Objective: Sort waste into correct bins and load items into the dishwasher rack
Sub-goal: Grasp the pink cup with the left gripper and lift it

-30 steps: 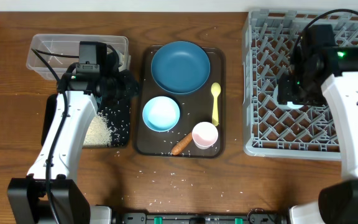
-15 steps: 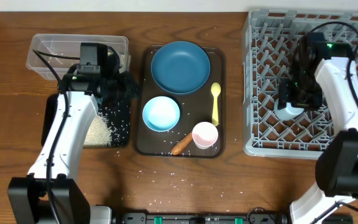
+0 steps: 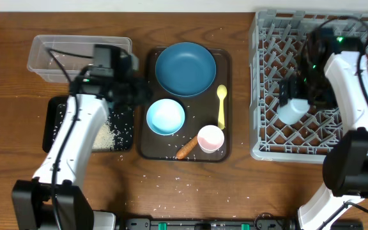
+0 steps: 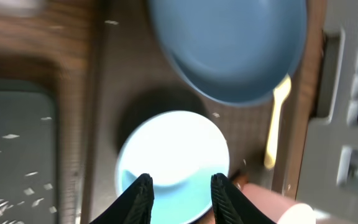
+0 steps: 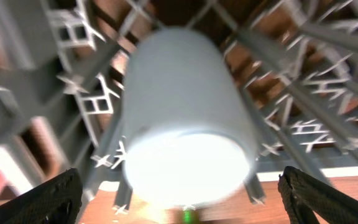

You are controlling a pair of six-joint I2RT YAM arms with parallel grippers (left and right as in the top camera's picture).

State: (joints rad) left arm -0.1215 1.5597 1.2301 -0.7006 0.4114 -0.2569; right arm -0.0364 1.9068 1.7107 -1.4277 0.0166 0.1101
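Note:
In the grey dishwasher rack (image 3: pixel 267 38) sits a small light blue cup (image 3: pixel 291 112), near the rack's left side. My right gripper (image 3: pixel 302 96) hangs just above it, open. In the right wrist view its fingers stand far apart on either side of the cup (image 5: pixel 185 124) without touching it. My left gripper (image 3: pixel 136 92) is open over the left edge of the brown tray, above the white-and-light-blue bowl (image 4: pixel 173 149), with nothing between its fingers. The blue plate (image 3: pixel 185 68), yellow spoon (image 3: pixel 222 105), pink cup (image 3: pixel 211 138) and carrot-like stick (image 3: pixel 186 148) lie on that tray.
A clear tub (image 3: pixel 56 48) stands at the back left. In front of it is the black tray (image 3: pixel 53 121) holding white rice (image 3: pixel 104 135). Loose rice grains (image 3: pixel 171 185) are scattered on the wooden table in front of the brown tray (image 3: pixel 225 64).
My right gripper has opened wide and let go of the light blue cup, which now rests in the rack. My left arm has shifted right, toward the bowl.

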